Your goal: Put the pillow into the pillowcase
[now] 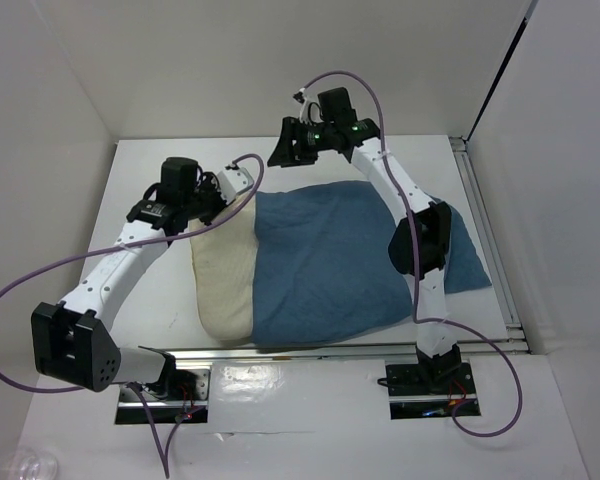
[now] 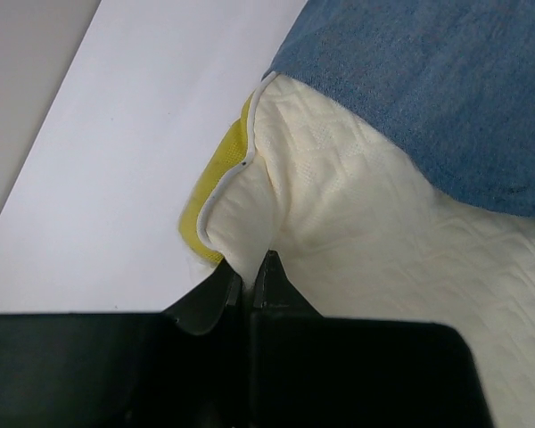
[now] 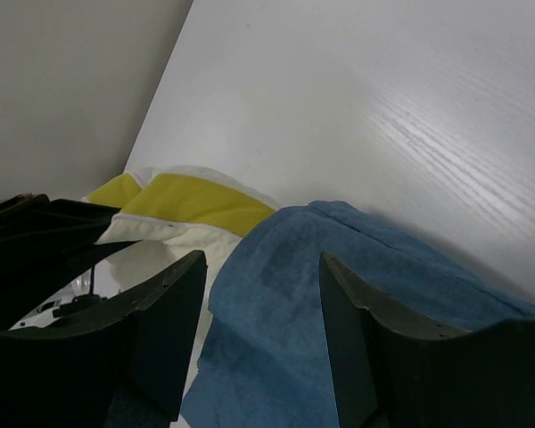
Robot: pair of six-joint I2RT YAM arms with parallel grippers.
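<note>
Gripping with left tool (image 2: pixel 250 278) shut on a corner of the pillow (image 2: pixel 357 232); right tool (image 3: pixel 259 294) spread wide, seemingly empty.
Roughly a third of pillow outside the pillowcase (image 1: pixel 330 260) on desk (image 1: pixel 165 300); best to pinch the blue hem, then push low, rightward.

The pillow (image 2: pixel 366 232) is cream cloth, soft and bumpy with a stitched pattern; its side strip (image 2: pixel 216 183) is yellow cloth with tiny holes like a net; the pillowcase (image 2: pixel 446 80) is thin blue cloth, fuzzy and not shiny; the counter (image 3: pixel 383 107) is white and smooth with faint wood-like lines; the right end effector (image 3: pixel 263 259) has black plastic fingers (image 3: pixel 160 303) with a dull shine.
</note>
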